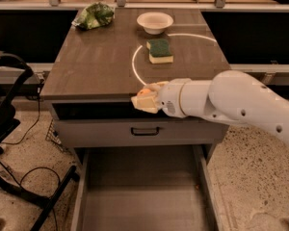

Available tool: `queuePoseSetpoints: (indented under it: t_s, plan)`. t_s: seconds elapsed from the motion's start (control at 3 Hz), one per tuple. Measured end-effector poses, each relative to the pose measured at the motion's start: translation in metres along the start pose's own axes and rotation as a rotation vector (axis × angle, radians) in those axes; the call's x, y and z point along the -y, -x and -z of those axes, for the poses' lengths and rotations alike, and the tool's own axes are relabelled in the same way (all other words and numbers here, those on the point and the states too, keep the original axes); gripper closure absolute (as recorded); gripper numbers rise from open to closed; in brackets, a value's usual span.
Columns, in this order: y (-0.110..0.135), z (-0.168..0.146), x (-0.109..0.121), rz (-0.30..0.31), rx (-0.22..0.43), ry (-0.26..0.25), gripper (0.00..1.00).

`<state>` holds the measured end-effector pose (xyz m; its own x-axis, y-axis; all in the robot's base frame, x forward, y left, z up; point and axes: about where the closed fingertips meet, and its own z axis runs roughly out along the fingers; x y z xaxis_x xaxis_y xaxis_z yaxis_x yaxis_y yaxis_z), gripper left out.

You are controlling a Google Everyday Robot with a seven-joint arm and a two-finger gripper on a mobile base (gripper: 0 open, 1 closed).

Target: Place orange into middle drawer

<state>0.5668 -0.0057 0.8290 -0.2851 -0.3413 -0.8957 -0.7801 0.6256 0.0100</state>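
Note:
My gripper (pixel 143 100) hangs at the front edge of the cabinet top, just above the closed drawer front with the black handle (pixel 145 131). Its pale fingers are shut on the orange (pixel 144 93), of which only a small orange patch shows between them. My white arm reaches in from the right. The middle drawer (pixel 144 191) is pulled open below, with a wide, flat grey floor and low side walls and nothing in it. The gripper is above the drawer's back part.
On the cabinet top (pixel 96 57) stand a white bowl (pixel 155 22), a green-and-yellow sponge (pixel 161 51) and a green bag (pixel 94 16). A black frame (pixel 9 129) and cables stand on the speckled floor at the left.

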Motion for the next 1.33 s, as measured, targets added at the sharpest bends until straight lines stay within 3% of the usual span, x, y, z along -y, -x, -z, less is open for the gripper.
queuePoseSetpoints:
  t_s: [0.33, 0.67, 1.0, 1.33]
  plan:
    - [-0.082, 0.015, 0.000, -0.060, -0.079, 0.010, 1.00]
    - [-0.138, 0.026, 0.003, -0.088, -0.115, 0.039, 1.00]
    - [-0.139, 0.023, 0.001, -0.084, -0.110, 0.040, 1.00]
    - [-0.193, 0.003, -0.022, -0.052, -0.118, 0.139, 1.00]
